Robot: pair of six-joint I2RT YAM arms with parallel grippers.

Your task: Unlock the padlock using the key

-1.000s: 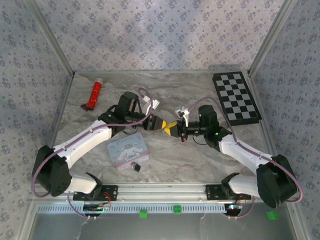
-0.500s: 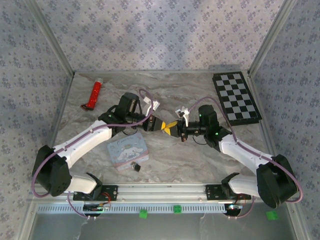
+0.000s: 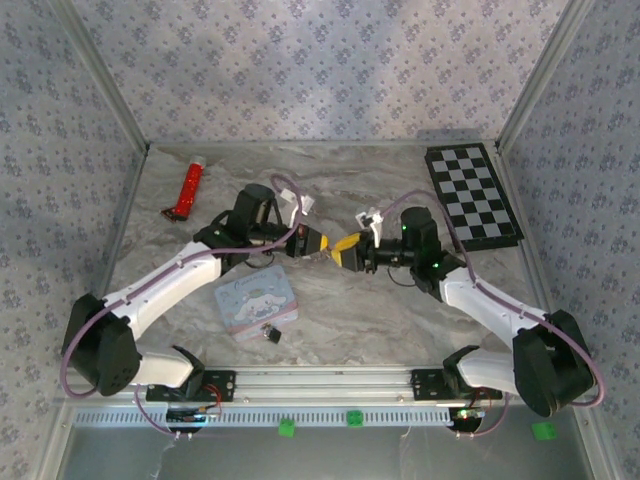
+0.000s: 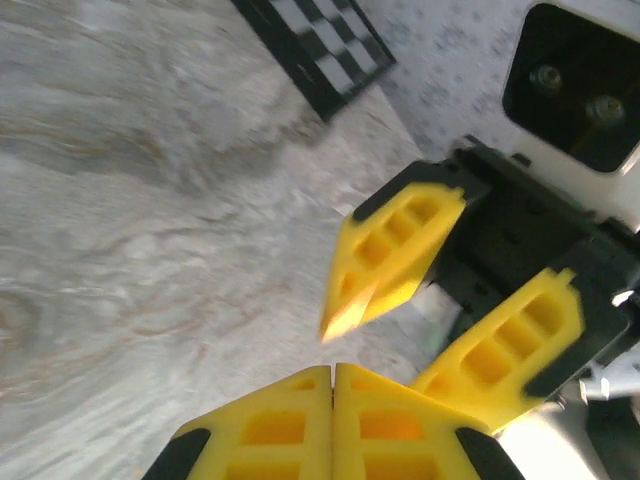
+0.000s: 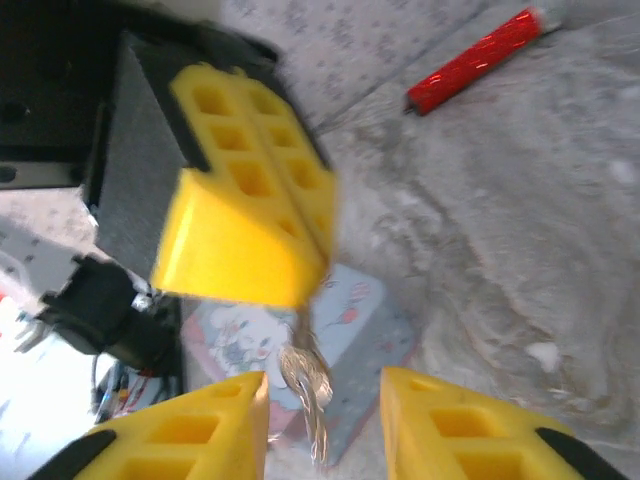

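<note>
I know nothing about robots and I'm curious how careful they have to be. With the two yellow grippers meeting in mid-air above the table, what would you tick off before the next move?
1. Key gripped by the left gripper: ok, it hangs from the shut fingers.
2. Right gripper free of the key: ok, its jaws stand apart on either side of it.
3. Padlock found: ok, it lies on the table by the near edge of the tin.
4. Padlock held steady: not ok, no gripper is on it.
5. Which way the keyhole faces: cannot tell, too small.
</note>
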